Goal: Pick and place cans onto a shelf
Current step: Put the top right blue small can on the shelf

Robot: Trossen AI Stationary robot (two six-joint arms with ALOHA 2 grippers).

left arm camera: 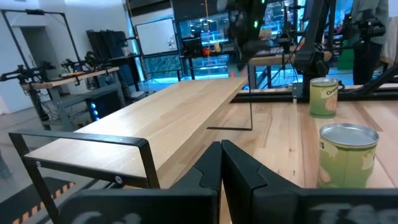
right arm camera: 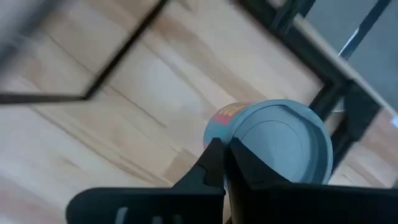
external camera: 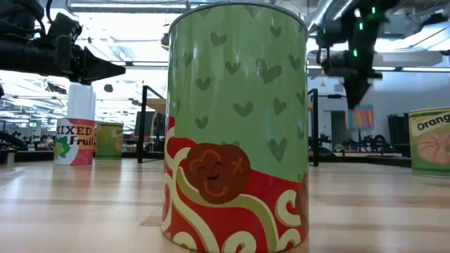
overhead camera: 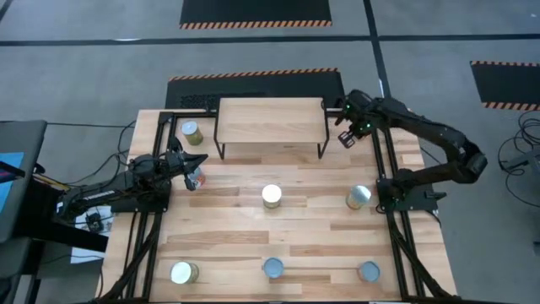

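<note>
The shelf [overhead camera: 270,118], a light wood plank on thin black legs, stands at the table's far middle with nothing on top. Seven cans show standing upright on the table: one at the far left [overhead camera: 191,131], a red "Mixed Fruit" can [overhead camera: 196,177], one in the middle [overhead camera: 271,196], one at the right [overhead camera: 359,197], and three along the near edge [overhead camera: 183,272] [overhead camera: 272,268] [overhead camera: 368,271]. My left gripper [overhead camera: 191,160] is shut and empty, raised by the shelf's left end, above the Mixed Fruit can [external camera: 74,140]. My right gripper [overhead camera: 345,139] is shut on the rim of a can, raised off the shelf's right end, fingers pointing down [external camera: 354,97].
Black frame rails [overhead camera: 390,169] run along the table's left and right sides, where the arm bases stand. The right wrist view shows a pale-topped can [right arm camera: 280,143] held at the fingertips above the table. A laptop [overhead camera: 13,177] sits off the table's left edge.
</note>
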